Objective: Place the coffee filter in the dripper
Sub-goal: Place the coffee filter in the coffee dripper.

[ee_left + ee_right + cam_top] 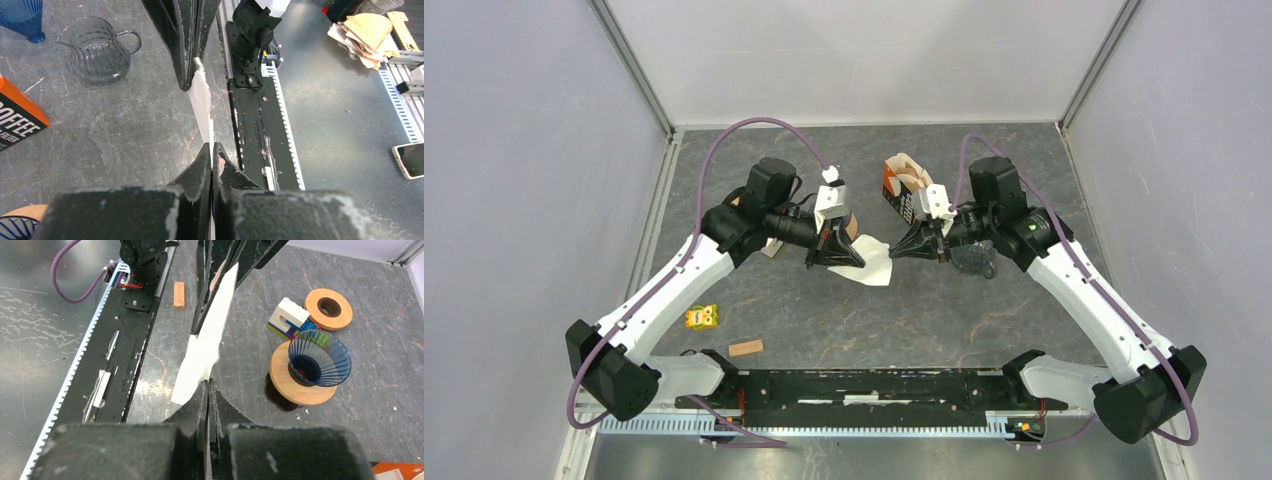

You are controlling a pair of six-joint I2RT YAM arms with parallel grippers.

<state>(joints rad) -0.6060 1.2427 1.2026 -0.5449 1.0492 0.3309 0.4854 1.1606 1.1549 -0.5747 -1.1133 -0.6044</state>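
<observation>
Left arm (674, 285) and right arm (1089, 300): white links, black joints and bases, purple cables (744, 123), scuffed black fingers (199, 167).

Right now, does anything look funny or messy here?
Yes. Both the left gripper and right gripper pinch the same white coffee filter, which hangs edge-on between them. Also, a messy heap of loose filters lies beyond the rail.

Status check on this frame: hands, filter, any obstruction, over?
Left hand and right hand both shut on coffee filter, held between them. Dripper empty, filter not in yet. Nothing blocking dripper mouth.
</observation>
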